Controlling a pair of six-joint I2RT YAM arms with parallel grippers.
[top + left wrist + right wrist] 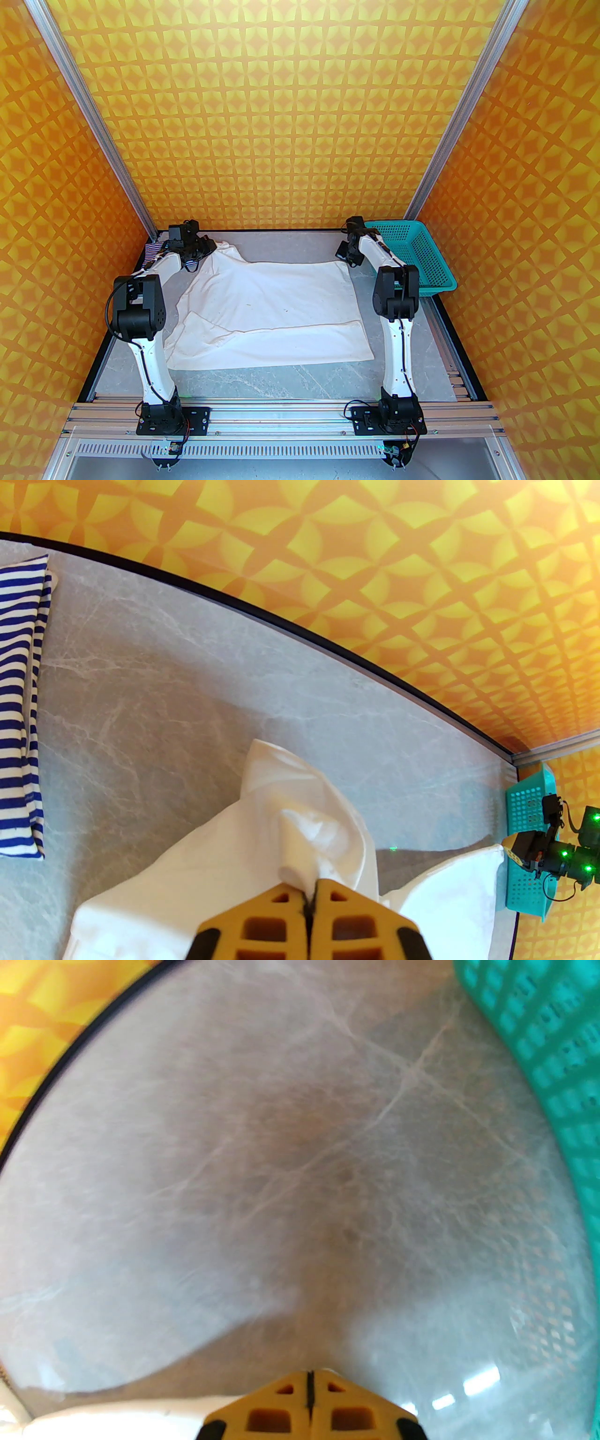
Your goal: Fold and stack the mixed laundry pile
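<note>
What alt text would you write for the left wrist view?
The left gripper, shut, pinches a bunched corner of the white cloth on a grey table. A striped garment lies at the left edge, and a teal basket sits far right by an orange patterned wall.

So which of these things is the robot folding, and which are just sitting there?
For the job:
- white cloth, spread on the table, with one far corner pinched by the left gripper

Just lying about:
- striped garment, in the far left corner
- teal basket, at the far right
</note>
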